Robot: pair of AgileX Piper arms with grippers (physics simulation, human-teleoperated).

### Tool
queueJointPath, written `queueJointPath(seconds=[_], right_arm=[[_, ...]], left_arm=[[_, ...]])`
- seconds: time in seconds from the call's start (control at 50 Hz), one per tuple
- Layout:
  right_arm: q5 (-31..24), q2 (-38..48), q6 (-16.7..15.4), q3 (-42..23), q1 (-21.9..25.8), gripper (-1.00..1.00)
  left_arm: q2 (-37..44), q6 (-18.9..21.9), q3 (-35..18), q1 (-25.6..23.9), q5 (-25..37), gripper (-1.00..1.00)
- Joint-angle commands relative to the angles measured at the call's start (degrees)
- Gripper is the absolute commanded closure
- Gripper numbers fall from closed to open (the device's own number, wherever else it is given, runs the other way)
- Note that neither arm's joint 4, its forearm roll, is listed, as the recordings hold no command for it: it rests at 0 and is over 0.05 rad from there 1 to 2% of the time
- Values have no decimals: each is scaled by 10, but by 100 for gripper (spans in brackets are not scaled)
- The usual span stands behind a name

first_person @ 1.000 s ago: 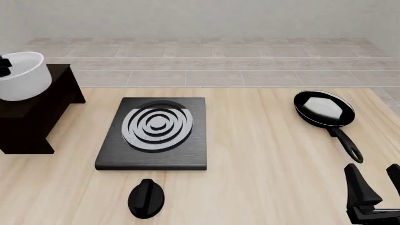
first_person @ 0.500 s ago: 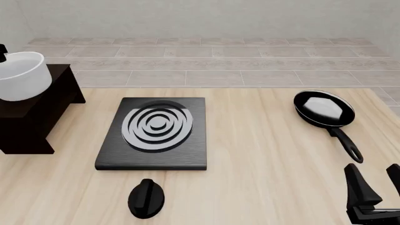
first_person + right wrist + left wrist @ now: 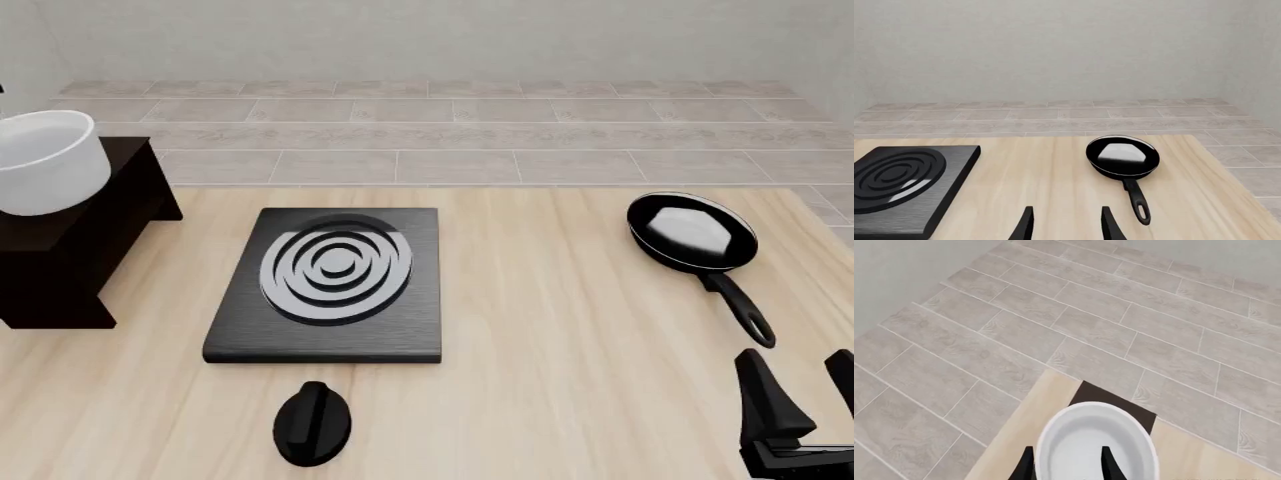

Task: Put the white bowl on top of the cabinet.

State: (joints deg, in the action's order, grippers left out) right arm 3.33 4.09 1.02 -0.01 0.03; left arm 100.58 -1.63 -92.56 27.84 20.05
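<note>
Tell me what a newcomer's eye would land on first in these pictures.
First the white bowl, bright against the dark cabinet it sits on at the table's far left. Next the black stove plate with grey rings at mid-table, a black knob just in front of it. Then the frying pan at far right, handle pointing toward the open right gripper.

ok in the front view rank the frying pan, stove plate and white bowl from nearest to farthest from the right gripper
1. Frying pan, just ahead of the right gripper on the table's right side.
2. Stove plate, mid-table, to the left.
3. White bowl, far left, on the cabinet.
</note>
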Motion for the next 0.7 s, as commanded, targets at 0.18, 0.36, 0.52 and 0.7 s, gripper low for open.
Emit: queueJointPath(seconds=[0.18, 0.36, 0.52, 0.7], right_arm=[[0, 0, 0, 0, 0, -100], [0, 0, 0, 0, 0, -100], [0, 0, 0, 0, 0, -100], [0, 0, 0, 0, 0, -100]], left_arm=[[-37, -5, 14, -21, 7, -100], [-70, -13, 25, -46, 14, -100], [-97, -22, 37, -67, 18, -100], [-132, -27, 47, -84, 30, -100]])
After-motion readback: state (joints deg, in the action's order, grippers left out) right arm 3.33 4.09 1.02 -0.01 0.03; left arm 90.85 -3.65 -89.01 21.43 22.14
